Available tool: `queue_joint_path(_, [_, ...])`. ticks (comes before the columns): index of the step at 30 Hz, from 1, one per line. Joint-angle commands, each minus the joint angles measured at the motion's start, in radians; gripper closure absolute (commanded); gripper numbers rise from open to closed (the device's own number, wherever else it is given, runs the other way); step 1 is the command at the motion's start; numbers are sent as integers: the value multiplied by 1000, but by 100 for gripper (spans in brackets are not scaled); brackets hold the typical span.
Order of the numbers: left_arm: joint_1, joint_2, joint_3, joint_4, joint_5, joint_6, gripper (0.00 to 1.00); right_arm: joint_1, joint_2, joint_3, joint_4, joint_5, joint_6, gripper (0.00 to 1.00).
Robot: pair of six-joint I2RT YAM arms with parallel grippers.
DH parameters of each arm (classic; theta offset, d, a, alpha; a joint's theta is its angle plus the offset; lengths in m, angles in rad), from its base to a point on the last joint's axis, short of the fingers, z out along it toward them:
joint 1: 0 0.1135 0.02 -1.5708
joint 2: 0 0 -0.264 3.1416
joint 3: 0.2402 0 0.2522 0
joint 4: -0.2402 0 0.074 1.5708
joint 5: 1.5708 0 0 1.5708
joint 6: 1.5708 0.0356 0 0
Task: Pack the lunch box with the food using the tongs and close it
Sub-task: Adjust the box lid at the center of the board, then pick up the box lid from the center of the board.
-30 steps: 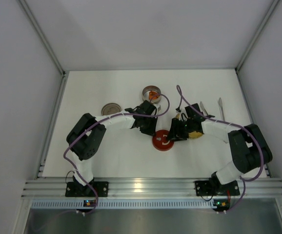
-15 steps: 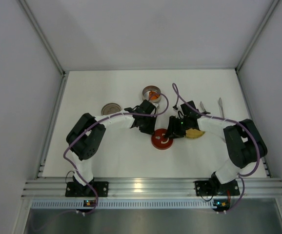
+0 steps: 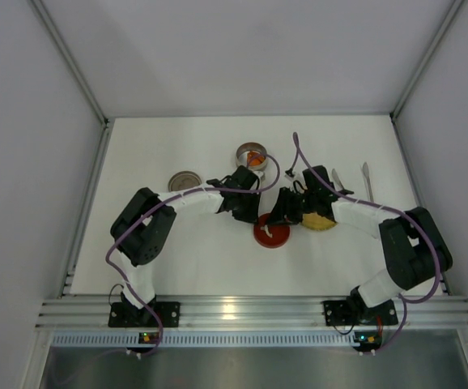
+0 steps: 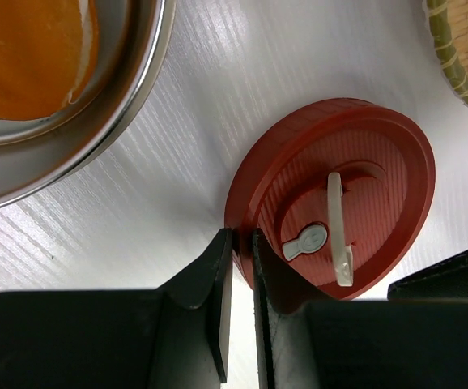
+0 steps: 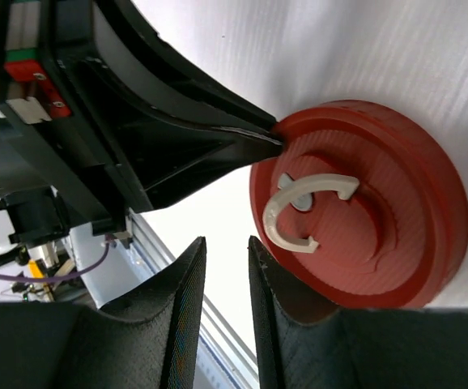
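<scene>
White table, bearing all items below. Two arms, both reaching to mid-table and meeting over the red lid. Yellow woven plate, right of centre, largely under the right arm; what lies on it cannot be told. Round steel tin, far centre, open-topped, holding the food: a glossy orange lump with a pale edge, lying against the tin's wall. Shallow round metal dish, left of the tin and apart from it; contents cannot be told. Red lid, round and finely ridged, flat on the table between tin and plate, with a white C-shaped handle folded down on its raised centre. Left gripper: fingers drawn almost together with a thin slit between, the lid's rim pinched between the tips. Right gripper: fingers a little apart, nothing between them, one finger overlapping the lid's edge. Tongs: a slim silver utensil and a shorter silver utensil lie side by side at far right, untouched; which is the tongs cannot be told.
</scene>
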Motion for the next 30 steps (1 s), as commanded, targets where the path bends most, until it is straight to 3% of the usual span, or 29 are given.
queue_joint_path(1, [-5,16,-34,8,-3,-10,100,15,8,40,115,-49,39,73])
queue_joint_path(9, [2,-10,-54,15,-21,-11,100,15,-19,51,92,-43,13,73])
queue_joint_path(14, [49,-111,-88,25,-11,-5,70,-12,-96,84,-26,-30,-86,71])
queue_joint_path(17, [80,-175,-120,27,9,1,62,-87,-127,101,-87,-30,-119,71])
queue_joint_path(20, [87,-243,-129,25,14,29,48,-150,-170,103,-137,-32,-154,70])
queue_joint_path(21, [87,-282,-132,25,14,36,37,-170,-185,109,-151,-33,-162,69])
queue_joint_path(22, [86,-299,-131,24,14,43,33,-185,-193,114,-165,-33,-178,67])
queue_joint_path(30, [29,-320,-94,-78,77,72,33,-392,-233,163,-230,-59,-186,52])
